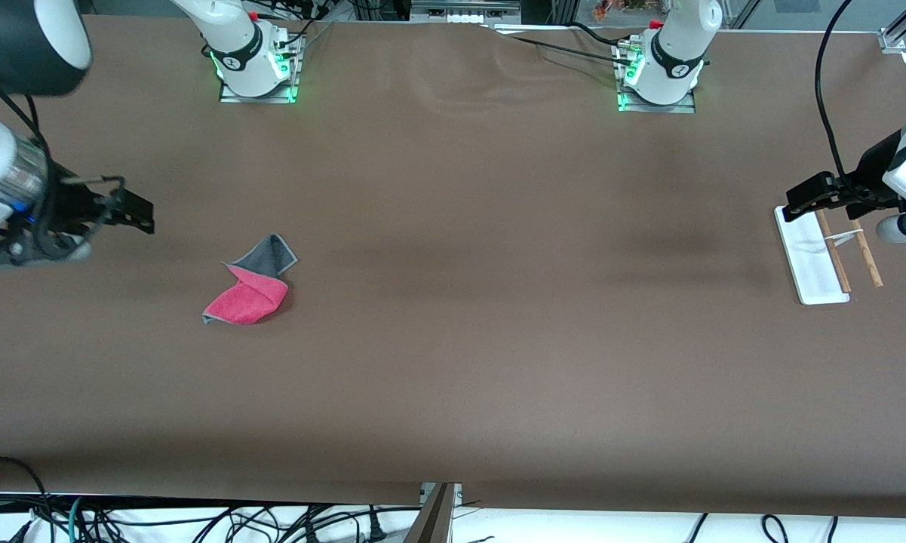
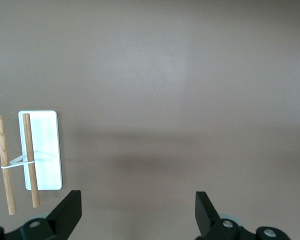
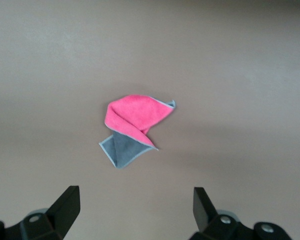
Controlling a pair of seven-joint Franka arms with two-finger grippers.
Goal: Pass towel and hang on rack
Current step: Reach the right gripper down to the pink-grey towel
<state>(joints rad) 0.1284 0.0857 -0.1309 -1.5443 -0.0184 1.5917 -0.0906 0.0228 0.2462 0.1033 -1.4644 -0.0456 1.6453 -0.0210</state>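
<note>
The towel [image 1: 250, 285] lies crumpled on the brown table toward the right arm's end, its pink-red face folded over the dark grey one. The right wrist view shows the towel [image 3: 134, 127] ahead of my right gripper [image 3: 136, 210], which is open and empty. In the front view the right gripper [image 1: 132, 211] hovers over the table beside the towel. The rack [image 1: 815, 264], a white base with two brown rods, stands at the left arm's end. My left gripper [image 1: 806, 197] hangs open over the rack's edge. In the left wrist view the rack [image 2: 46, 150] lies off to one side of the left gripper [image 2: 138, 215].
A black cable [image 1: 826, 90] loops down to the left arm above the rack. The table's front edge [image 1: 453, 494] has cables hanging below it. Both arm bases [image 1: 253, 64] stand along the table's edge farthest from the front camera.
</note>
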